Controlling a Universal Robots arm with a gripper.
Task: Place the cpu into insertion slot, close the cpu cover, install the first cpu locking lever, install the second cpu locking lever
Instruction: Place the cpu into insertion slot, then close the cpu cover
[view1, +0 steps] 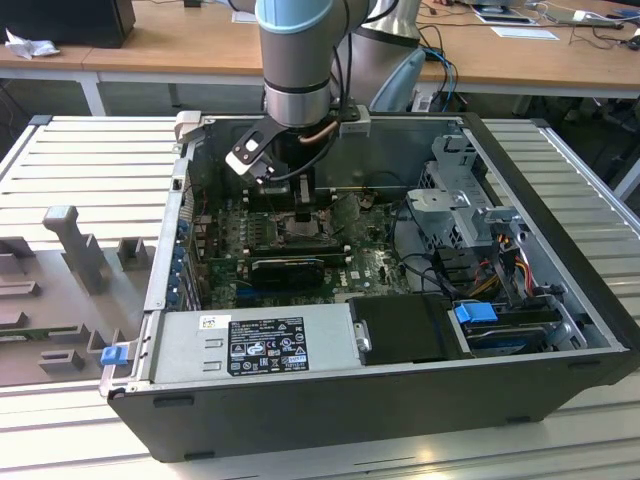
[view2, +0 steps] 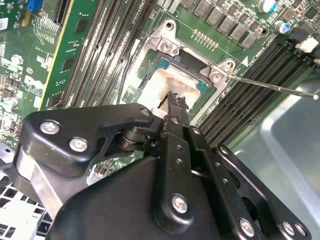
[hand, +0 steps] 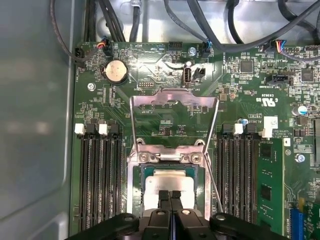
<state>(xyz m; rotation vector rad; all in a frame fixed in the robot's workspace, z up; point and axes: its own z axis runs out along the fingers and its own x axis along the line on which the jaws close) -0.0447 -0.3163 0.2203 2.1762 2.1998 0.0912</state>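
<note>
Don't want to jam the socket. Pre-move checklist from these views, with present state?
1. Silver-grey square cpu lying in black-framed insertion slot: ok.
2. Cpu seated flush: cannot tell.
3. Silvery metal frame cpu cover closed: not ok, it stands open.
4. Thin wire locking lever latched: not ok, it sticks out free.
5. Claw clear of cpu: cannot tell; it is shut, right over the chip's top.

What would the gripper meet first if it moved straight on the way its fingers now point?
Most likely the cpu, lying in the insertion slot just beyond the gripper; the remaining gap is unclear.
</note>
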